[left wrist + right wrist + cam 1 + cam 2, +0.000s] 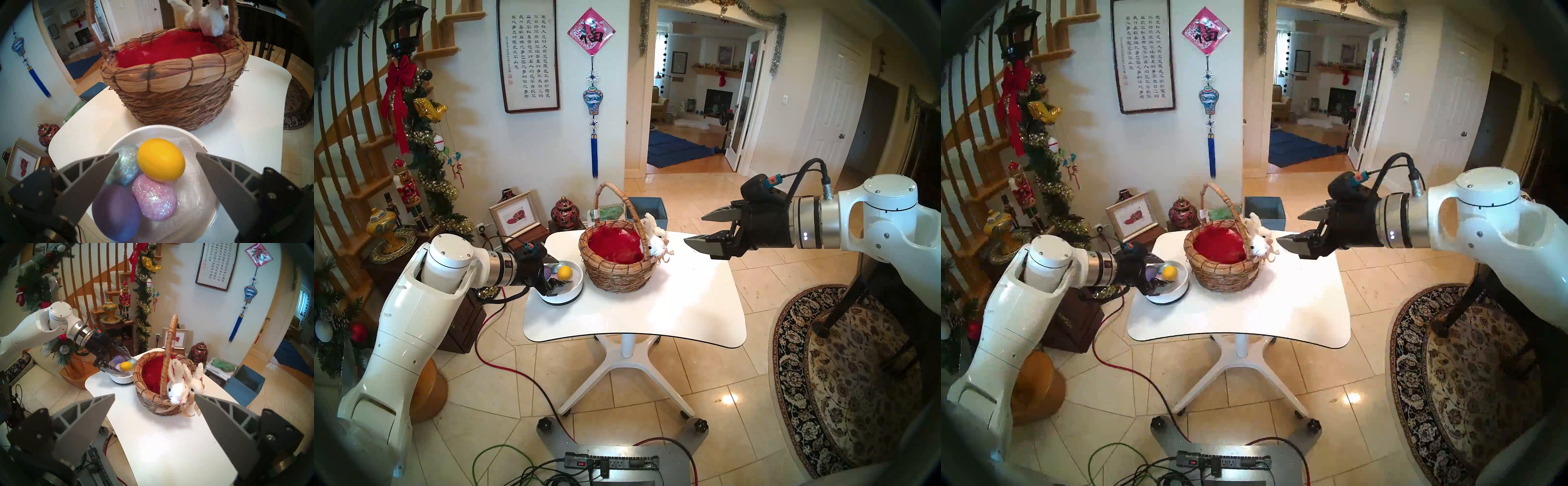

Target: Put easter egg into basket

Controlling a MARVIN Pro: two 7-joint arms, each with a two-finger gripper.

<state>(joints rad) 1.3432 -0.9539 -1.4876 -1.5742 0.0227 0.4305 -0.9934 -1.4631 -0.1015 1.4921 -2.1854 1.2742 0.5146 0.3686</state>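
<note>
My left end effector (pixel 157 155) hangs wide open and empty over the shallow white round bowl (pixel 210 218) at the tabletop's (pixel 687 305) left edge, straddling the smooth yellow egg (pixel 160 160). The round brown wicker basket (pixel 619 271) sits just beside it. My right end effector (pixel 695 230) gapes empty near the right edge.

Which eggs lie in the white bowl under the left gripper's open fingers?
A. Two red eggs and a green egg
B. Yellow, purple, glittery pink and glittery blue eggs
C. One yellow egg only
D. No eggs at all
B: the left wrist view shows the yellow egg, purple egg, glittery pink egg and glittery blue egg together in the white bowl.
</note>
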